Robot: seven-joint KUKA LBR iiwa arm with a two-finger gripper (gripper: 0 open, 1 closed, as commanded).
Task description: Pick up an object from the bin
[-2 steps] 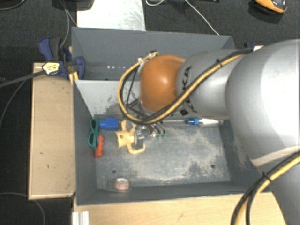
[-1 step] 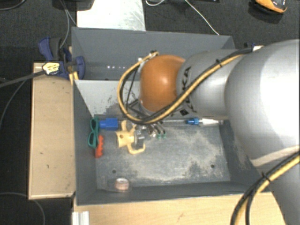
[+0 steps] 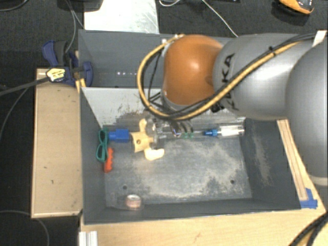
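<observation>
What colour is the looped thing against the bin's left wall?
The looped thing is green; the camera view shows it best.

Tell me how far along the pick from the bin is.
Done: the gripper is down in the bin, at the yellow-and-cream plastic piece left of the middle. In hand: the grasp itself; whether it has a hold I cannot tell. Left: the lift, as the piece seems to rest on the floor. The blue block, green-and-orange tool and clear pen lie apart from it.

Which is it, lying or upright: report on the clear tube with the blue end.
Lying flat: the clear tube stretches sideways along the bin floor.
</observation>
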